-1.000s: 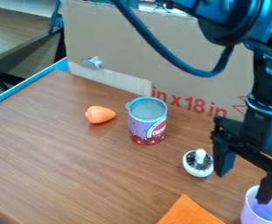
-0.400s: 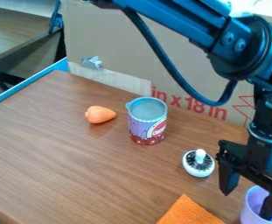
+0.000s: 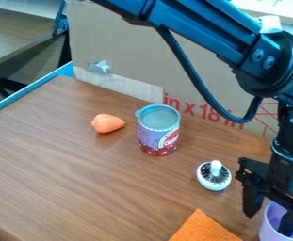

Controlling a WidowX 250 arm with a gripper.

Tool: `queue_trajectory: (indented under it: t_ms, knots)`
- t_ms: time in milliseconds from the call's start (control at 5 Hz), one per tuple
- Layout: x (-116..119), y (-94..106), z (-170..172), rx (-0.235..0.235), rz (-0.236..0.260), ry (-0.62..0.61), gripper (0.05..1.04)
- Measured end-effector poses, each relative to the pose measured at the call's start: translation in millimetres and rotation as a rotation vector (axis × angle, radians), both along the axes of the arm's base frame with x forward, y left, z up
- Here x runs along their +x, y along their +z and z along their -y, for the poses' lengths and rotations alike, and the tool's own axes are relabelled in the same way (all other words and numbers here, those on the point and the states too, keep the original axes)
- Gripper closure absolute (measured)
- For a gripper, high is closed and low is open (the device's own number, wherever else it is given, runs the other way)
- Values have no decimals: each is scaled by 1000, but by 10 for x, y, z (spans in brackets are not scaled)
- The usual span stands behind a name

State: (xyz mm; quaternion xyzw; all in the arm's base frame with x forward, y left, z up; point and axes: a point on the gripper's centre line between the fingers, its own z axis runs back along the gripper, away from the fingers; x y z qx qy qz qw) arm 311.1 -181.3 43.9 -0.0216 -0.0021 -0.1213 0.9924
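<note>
The gripper [image 3: 271, 219] hangs at the lower right, open, its two fingers on either side of the near wall of a purple cup [image 3: 272, 234]. One finger reaches down inside the cup, and the other is outside it to the left. Whether either touches the wall I cannot tell. Left of the gripper sits a white round object with a dark speckled top and a white knob [image 3: 215, 176]. A lidded can with a purple and red label [image 3: 158, 136] stands upright near the middle. Farther left lies an orange carrot-like toy [image 3: 107, 123].
An orange cloth [image 3: 204, 228] lies at the front edge of the view, left of the cup. A cardboard sheet [image 3: 174, 56] stands upright along the back of the wooden table [image 3: 79, 179].
The arm and gripper have moved right and down, bringing one finger deeper into the purple cup. The cup, can, carrot-like toy, white object and cloth have stayed in place.
</note>
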Motion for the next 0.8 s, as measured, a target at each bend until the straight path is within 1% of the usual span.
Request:
queue_trajectory:
  t_ms: [200, 400, 600, 800]
  knots:
    - [-16, -6, -8, 6, -11, 0, 692]
    - [-51, 4, 11, -9, -29, -26, 909]
    - [-121, 237, -14, -27, -17, -95, 986]
    - [-350, 591, -219, -39, 84, -15, 989]
